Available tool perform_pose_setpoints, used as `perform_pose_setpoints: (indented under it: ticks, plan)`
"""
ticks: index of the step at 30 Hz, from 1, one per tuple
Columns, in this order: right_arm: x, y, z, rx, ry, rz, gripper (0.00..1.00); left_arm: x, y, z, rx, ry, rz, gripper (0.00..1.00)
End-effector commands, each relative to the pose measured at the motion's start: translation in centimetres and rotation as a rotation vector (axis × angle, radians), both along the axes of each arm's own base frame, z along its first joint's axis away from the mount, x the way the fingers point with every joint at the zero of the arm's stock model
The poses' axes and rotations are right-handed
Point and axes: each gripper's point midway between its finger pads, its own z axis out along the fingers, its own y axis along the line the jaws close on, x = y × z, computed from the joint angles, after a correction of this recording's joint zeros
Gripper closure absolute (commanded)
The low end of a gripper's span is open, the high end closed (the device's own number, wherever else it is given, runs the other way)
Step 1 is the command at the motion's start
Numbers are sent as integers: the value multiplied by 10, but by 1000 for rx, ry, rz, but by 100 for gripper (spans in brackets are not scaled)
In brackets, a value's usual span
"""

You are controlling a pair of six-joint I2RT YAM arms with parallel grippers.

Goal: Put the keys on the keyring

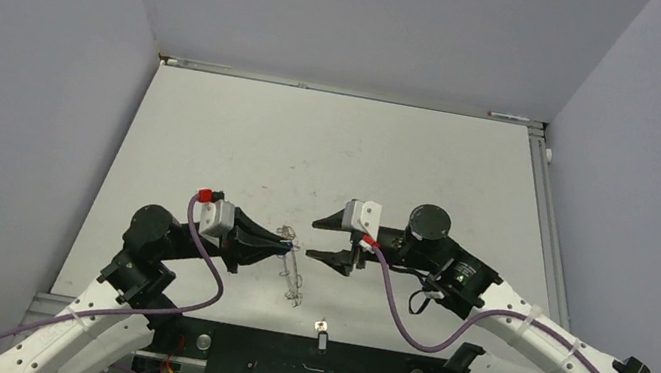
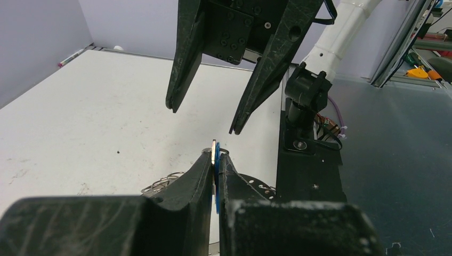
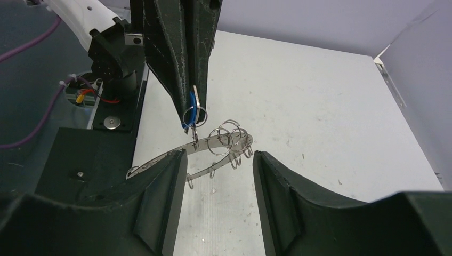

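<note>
Keyring [image 3: 205, 144] tilts just under the blue key [image 3: 192, 104], pinched tight in your left gripper [image 3: 189, 120]. Your right gripper [image 1: 318, 237] stands apart, empty. Light, stiff, probably slippery: take its flat band, not the wire loops.

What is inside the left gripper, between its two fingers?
The blue-headed key, pinched in the shut left gripper; only its blue edge and a metal part show. The fingers cover the rest.
</note>
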Motion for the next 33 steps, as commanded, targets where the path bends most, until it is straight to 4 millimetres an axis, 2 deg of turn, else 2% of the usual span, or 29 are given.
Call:
perform_pose_setpoints:
  ticks: [1, 8, 14, 21, 33]
  plan:
    - [-11, 14, 21, 55, -76, 94, 52, -5, 2, 32, -45, -90, -12, 100]
    - [-21, 29, 5, -15, -61, 131, 53, -4, 2, 32, -46, -88, -8, 100]
    - [-18, 32, 6, -12, -69, 109, 64, -4, 2, 32, -45, -85, -11, 100]
    - [-8, 33, 7, -11, -79, 60, 69, -4, 2, 32, -47, -85, -11, 100]
    - [7, 35, 5, -16, -81, -18, 95, -5, 2, 33, -51, -85, -12, 100]
